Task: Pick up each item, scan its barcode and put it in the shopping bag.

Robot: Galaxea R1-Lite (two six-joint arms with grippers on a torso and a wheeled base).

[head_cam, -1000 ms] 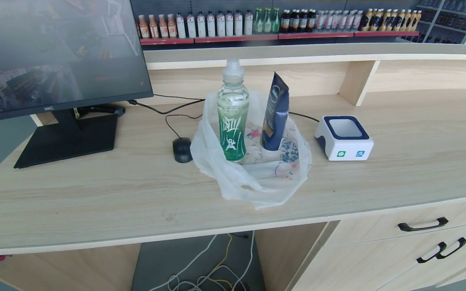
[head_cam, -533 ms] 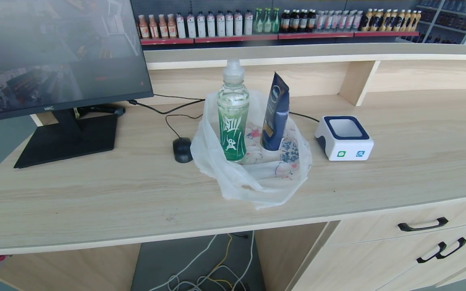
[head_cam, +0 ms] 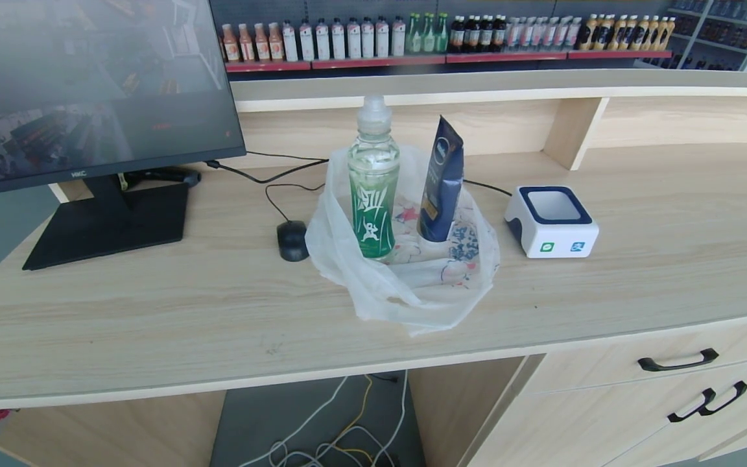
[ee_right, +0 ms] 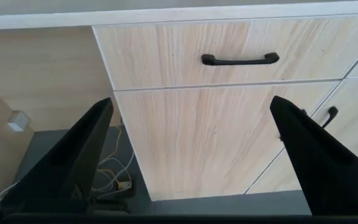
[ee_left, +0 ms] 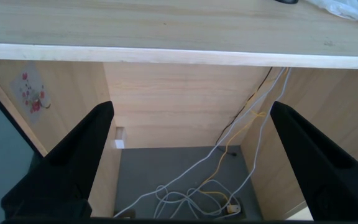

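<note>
Bottle (head_cam: 373, 194) and pouch (head_cam: 441, 181): upright inside bag (head_cam: 380, 292), just left of scanner (head_cam: 552, 222); judged already bagged, hence untouched. Left gripper (ee_left: 191, 155) and right gripper (ee_right: 191, 155): spread wide, empty, about counter-top height, in front of counter edge; judged parked, nothing left to lift. Bottle label green with white characters; pouch dark blue; two small icons on scanner front. Print not transcribed.

Shop checkout: wooden counter (head_cam: 153, 311), monitor (head_cam: 88, 84), payment scanner (head_cam: 552, 222), stocked drink shelves (head_cam: 445, 35).
</note>
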